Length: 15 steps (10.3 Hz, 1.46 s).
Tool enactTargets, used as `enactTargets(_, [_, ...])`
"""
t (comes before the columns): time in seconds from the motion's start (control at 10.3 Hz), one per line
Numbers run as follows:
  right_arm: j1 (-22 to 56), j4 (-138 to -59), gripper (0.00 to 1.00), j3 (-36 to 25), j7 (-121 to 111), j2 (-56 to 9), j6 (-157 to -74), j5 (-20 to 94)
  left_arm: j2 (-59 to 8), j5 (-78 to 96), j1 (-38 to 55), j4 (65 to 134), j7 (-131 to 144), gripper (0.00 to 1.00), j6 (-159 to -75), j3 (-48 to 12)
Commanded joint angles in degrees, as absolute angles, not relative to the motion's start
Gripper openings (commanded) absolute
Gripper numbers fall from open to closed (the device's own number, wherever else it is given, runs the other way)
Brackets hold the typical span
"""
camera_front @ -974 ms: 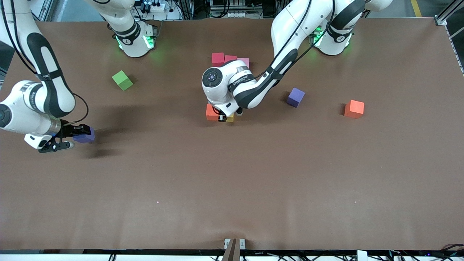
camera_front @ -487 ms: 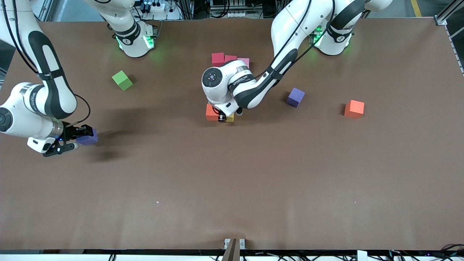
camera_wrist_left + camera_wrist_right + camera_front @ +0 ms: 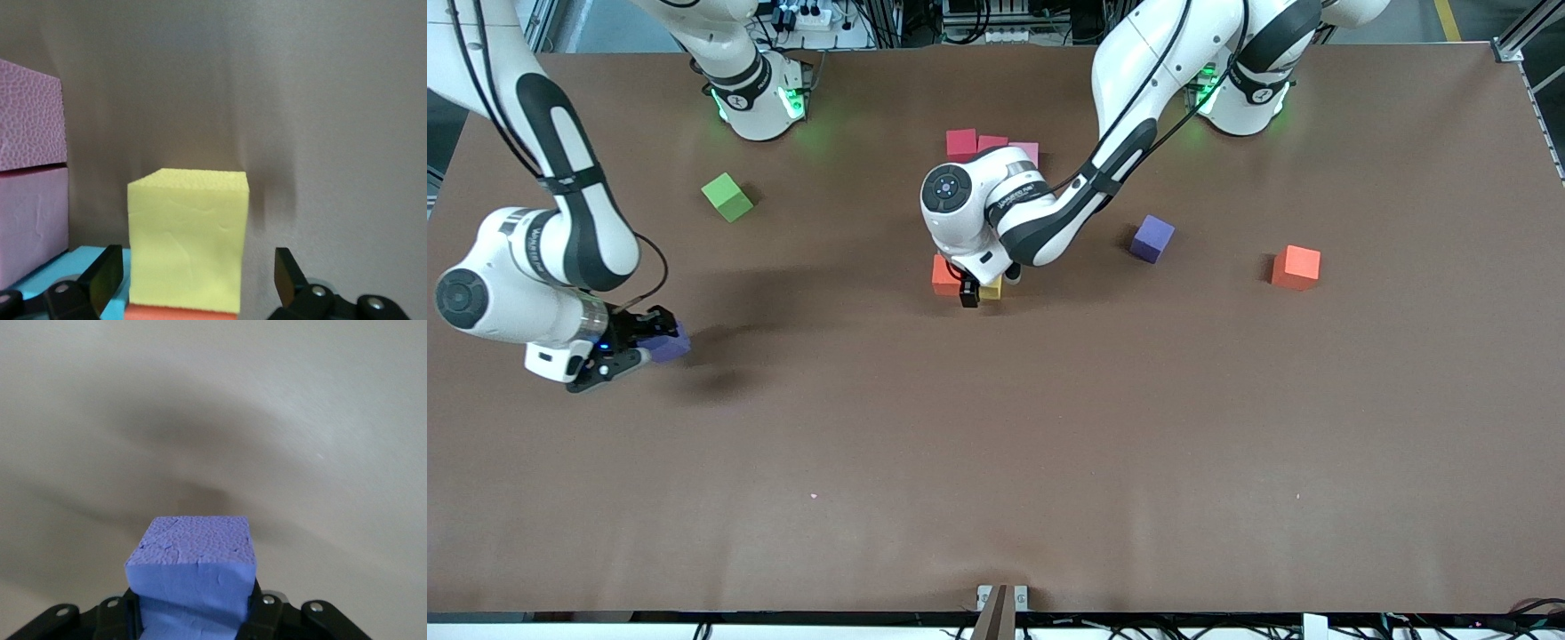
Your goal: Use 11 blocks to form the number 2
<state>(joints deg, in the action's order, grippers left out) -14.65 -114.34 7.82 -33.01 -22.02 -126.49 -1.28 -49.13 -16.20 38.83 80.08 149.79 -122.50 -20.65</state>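
Yellow foam cube [image 3: 188, 240] between spread left end effector [image 3: 193, 283], right end effector [image 3: 633, 345] pinching purple cube [image 3: 191, 573]

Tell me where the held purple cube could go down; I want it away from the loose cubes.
Bare brown table spans the whole strip nearer the camera than every cube. Under the right gripper and its purple cube is bare too. Crowded: the cluster at the yellow cube, under the open left gripper.

Even overhead light, soft shadows, wrist-cam blur.

Yellow cube [image 3: 187, 240] between open left gripper [image 3: 193, 280]
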Motion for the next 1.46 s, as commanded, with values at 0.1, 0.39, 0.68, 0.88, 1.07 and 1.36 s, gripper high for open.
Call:
enactTargets(0.1, [-14.59, -113.91, 0.00, 12.90, -33.40, -21.00, -125.51, -1.23, -46.94, -15.55, 39.29, 80.16, 149.76, 1.00, -121.29, -20.65])
enactTargets(0.39, [-13.54, -112.24, 0.00, 17.65, -32.96, -21.53, -125.51, -1.14, -43.52, -15.91, 38.94, 80.42, 149.16, 1.00, -116.56, -20.65])
enactTargets(0.68, [-7.14, -110.40, 0.00, 17.84, -31.82, -21.62, -125.51, -1.14, -36.77, -15.91, 36.84, 84.18, 141.09, 1.00, -110.49, -20.48])
enactTargets(0.88, [-1.35, -106.81, 0.00, 17.84, -31.82, -22.75, -125.51, -1.14, -29.22, -15.91, 32.81, 89.79, 132.67, 1.00, -109.25, -20.57])
enactTargets(1.07, [4.81, -101.63, 0.00, 17.75, -31.64, -26.61, -124.46, -1.14, -20.70, -15.82, 28.14, 97.52, 122.22, 1.00, -108.99, -20.65])
enactTargets(1.36, [13.42, -93.02, 0.00, 17.75, -31.64, -31.80, -124.37, -1.14, -9.00, -15.12, 22.43, 105.18, 107.19, 1.00, -108.98, -20.83])
